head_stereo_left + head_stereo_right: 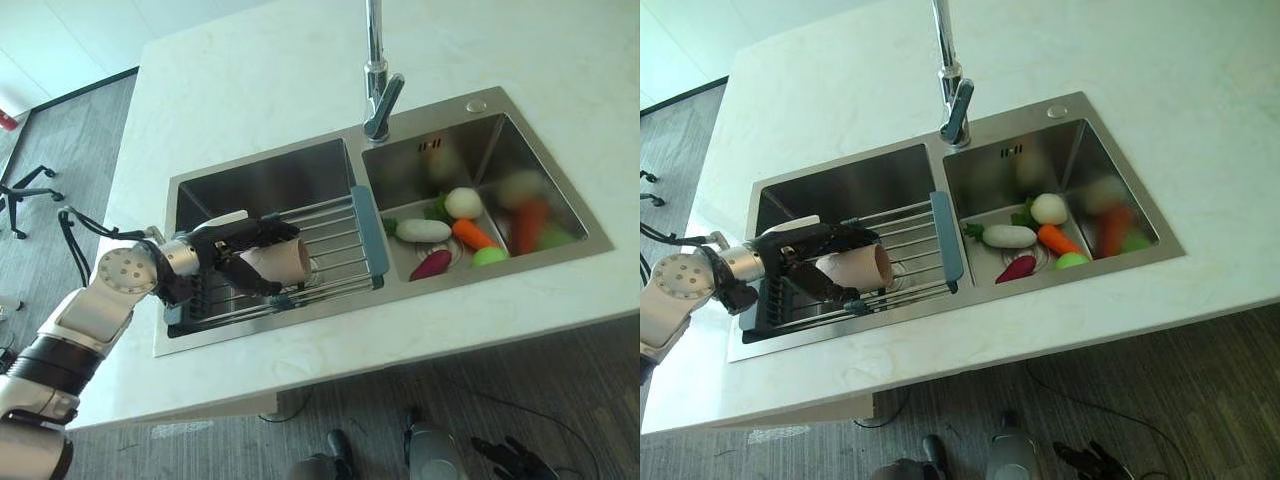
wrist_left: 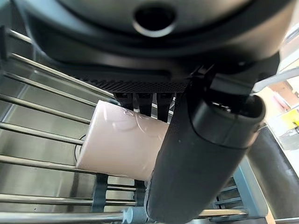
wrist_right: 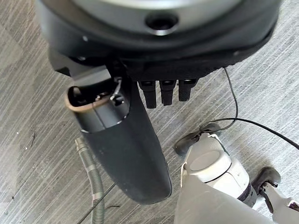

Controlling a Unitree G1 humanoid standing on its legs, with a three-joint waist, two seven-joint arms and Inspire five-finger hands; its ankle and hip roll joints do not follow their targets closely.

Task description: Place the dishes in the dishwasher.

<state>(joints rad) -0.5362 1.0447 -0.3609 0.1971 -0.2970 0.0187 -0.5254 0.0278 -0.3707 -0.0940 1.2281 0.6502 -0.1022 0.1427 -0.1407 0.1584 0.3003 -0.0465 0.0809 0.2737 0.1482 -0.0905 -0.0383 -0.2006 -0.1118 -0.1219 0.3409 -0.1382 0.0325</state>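
My left hand (image 1: 235, 250) is open around one pale pink cup (image 1: 280, 262), with a raised pattern, lying sideways on the wire rack (image 1: 335, 245) over the sink's (image 1: 470, 115) left basin. At 3 o'clock from it, the right basin holds five toy vegetables (image 1: 470, 232). My right hand (image 3: 140, 107) hangs over the floor with its fingers relaxed and straight, holding nothing.

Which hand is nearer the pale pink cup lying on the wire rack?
Left. The left hand is open round the pale pink cup over the wire rack; the right hand hangs low by the floor, well away from it.

one cup (image 1: 275, 262), two sink basins (image 1: 262, 185), one carrot (image 1: 472, 234)
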